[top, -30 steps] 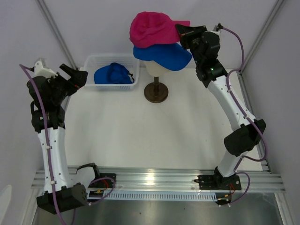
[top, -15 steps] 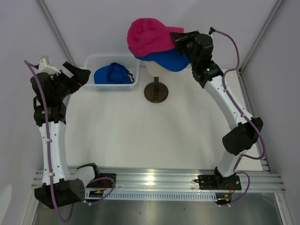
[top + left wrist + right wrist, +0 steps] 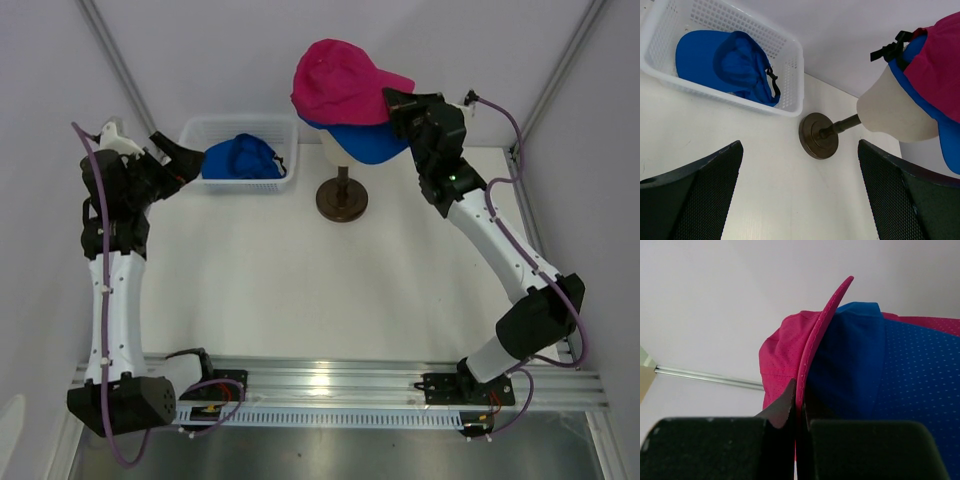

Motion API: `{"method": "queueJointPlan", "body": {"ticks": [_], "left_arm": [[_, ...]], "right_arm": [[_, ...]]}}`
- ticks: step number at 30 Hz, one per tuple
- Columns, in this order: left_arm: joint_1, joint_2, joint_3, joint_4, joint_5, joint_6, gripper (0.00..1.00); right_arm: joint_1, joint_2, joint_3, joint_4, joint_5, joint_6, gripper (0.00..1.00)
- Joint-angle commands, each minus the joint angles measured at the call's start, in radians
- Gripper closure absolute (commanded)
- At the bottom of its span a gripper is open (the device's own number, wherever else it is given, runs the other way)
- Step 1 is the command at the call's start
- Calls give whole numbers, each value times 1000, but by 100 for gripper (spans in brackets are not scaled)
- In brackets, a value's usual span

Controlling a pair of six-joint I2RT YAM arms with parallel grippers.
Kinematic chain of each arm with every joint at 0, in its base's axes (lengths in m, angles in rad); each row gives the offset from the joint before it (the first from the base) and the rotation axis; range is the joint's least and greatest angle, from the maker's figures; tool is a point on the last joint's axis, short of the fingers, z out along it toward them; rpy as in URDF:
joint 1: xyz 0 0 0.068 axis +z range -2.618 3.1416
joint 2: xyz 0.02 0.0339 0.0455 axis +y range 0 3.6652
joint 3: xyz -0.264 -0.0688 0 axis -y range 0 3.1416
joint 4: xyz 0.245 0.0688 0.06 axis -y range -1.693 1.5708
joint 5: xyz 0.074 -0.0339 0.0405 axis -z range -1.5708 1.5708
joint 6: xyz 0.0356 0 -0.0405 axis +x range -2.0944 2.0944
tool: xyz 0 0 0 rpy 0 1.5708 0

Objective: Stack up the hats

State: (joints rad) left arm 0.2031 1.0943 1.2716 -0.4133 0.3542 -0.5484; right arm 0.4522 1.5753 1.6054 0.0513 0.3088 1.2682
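The left pincer (image 3: 192, 162) hangs released with its jaws wide. The white basket (image 3: 190, 130) lies just ahead of it and to its left, and a crumpled blue cap (image 3: 240, 157) sits inside that basket. Farther ahead, between the lines of its two fingers, the dark stand (image 3: 342, 198) carries the mannequin head (image 3: 890, 112), which wears a second blue cap (image 3: 370, 140) with the pink cap (image 3: 340, 80) lying over it. The right pincer (image 3: 392, 103) is clenched on the pink cap's brim, the pink crown reaching away beyond its fingertips and the second blue cap pressed close against the brim's underside.
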Motion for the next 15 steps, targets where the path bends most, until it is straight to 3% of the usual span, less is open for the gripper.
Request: {"method": "queueJointPlan", "body": {"ticks": [1,5,7,8,12,15], "left_arm": [[-21,7,41,15,-12,22,1],[-31,16,43,21,-14,19,0],[-42,21,44,24,-15,16,1],[-44,25,46,25,-17,18,1],[-63,33,46,27,-21,18,1],[-70,36,46,27,-23,18,1]], "right_arm": [[8,-38,-88,-12,16,49,100],[13,-67,-154,25,9,57,100],[17,-78,-173,19,3,56,94],[19,-87,-176,21,0,45,89],[29,-119,-183,9,1,-9,35],[26,-158,-185,-4,30,-65,25]]}}
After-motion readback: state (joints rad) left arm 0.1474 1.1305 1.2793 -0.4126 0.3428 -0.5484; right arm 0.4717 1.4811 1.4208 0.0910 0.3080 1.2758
